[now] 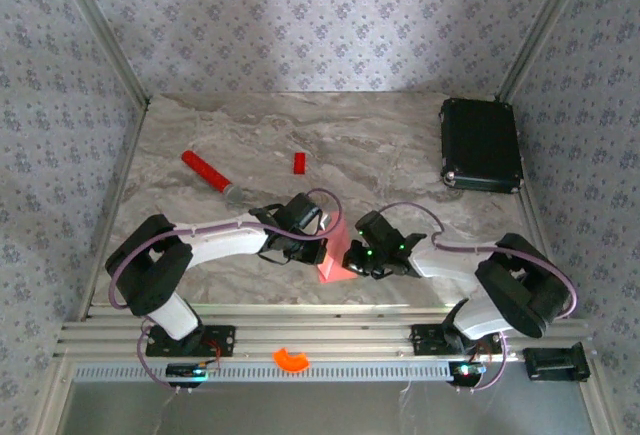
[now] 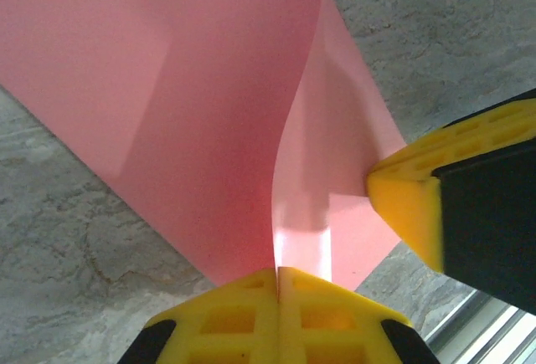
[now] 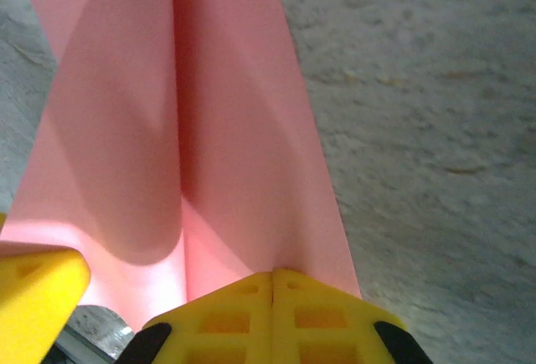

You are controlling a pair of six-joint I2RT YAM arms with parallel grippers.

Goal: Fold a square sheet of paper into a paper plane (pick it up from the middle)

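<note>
Wallpaper w/ a small grey print closes your cell at 9, 12 and 3 o'clock. Marble-look table fills the middle. Black case lies flat at 2 o'clock, near the table's right edge. Your two arms reach in from 6 o'clock and meet near the front edge, just below table centre.

Left gripper: yellow fingers pressed together, clamped on an edge of the square sheet of paper. Right gripper: same, jaws together, pinching the sheet's edge. In the left wrist view you see the right one's yellow tip touching the sheet at 3 o'clock. In the right wrist view the left one's tip sits at 8 o'clock, at the sheet's edge.

Paper is salmon pink, held btw the two grips, bowed w/ a soft fold running lengthwise, not flat. You can't tell if its far edge touches the table.

Red stick w/ grey tip lies at 10 o'clock, well apart from the paper. Small red block sits at 12 o'clock of the grippers, also apart. Orange piece rests on the front rail at 6 o'clock.
</note>
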